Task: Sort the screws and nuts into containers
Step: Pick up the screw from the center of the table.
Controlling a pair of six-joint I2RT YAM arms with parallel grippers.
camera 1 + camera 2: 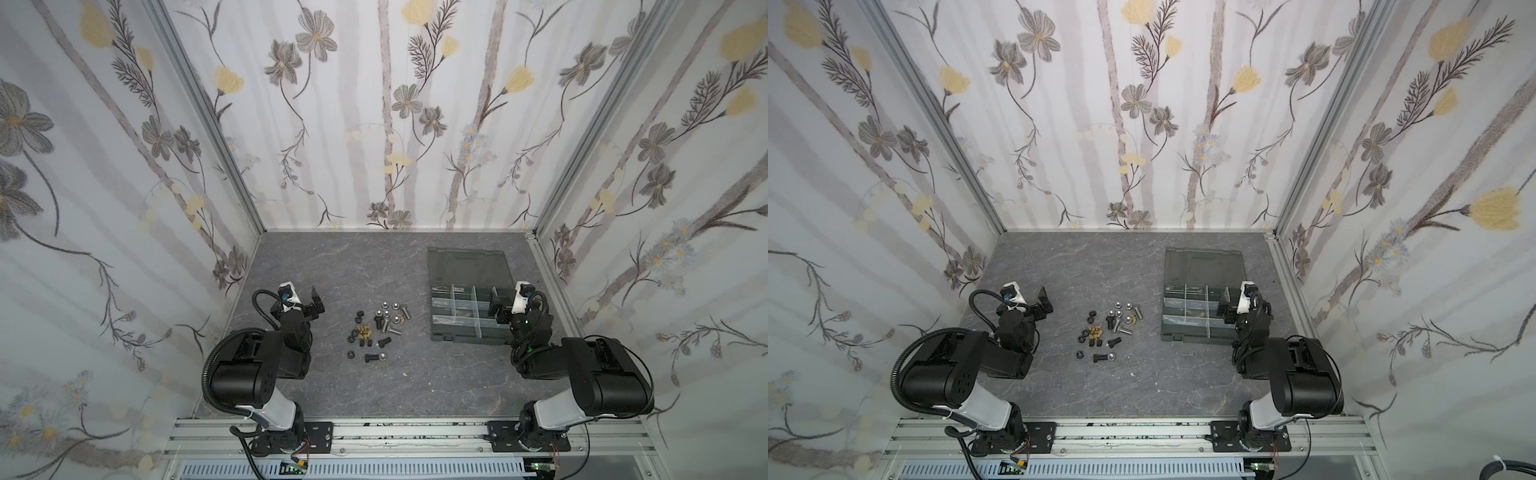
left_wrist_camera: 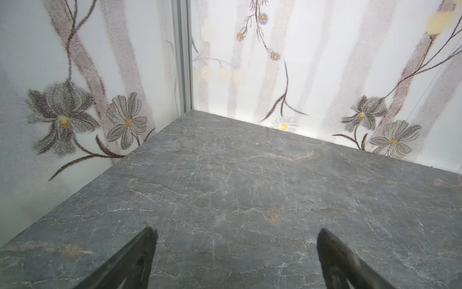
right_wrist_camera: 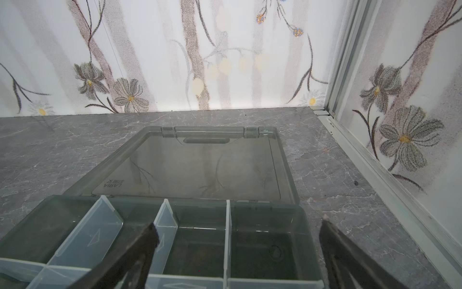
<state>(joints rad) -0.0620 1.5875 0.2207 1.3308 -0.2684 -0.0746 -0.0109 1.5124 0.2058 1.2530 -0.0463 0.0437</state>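
The screws [image 1: 386, 318] and the nuts [image 1: 368, 331] lie mixed in a loose pile mid-table, seen in both top views; a black screw [image 1: 374, 357] lies nearest the front. Silver, black and brass pieces [image 1: 1108, 328] are among them. The containers [image 1: 469, 311] are the divided compartments of a dark grey box at the right, with clear dividers [image 3: 228, 235]. My right gripper [image 3: 238, 222] stands open over the box's right end [image 1: 496, 307], holding nothing. My left gripper [image 2: 236, 230] stands open over bare table left of the pile [image 1: 313, 305], and it holds nothing either.
The box's hinged lid [image 1: 467, 266] lies flat open behind the compartments, toward the back wall. Flowered walls [image 1: 395, 124] and aluminium frame rails [image 3: 375, 175] close in the grey marbled table [image 1: 353, 257] on three sides. Both arm bases sit on the front rail [image 1: 407, 432].
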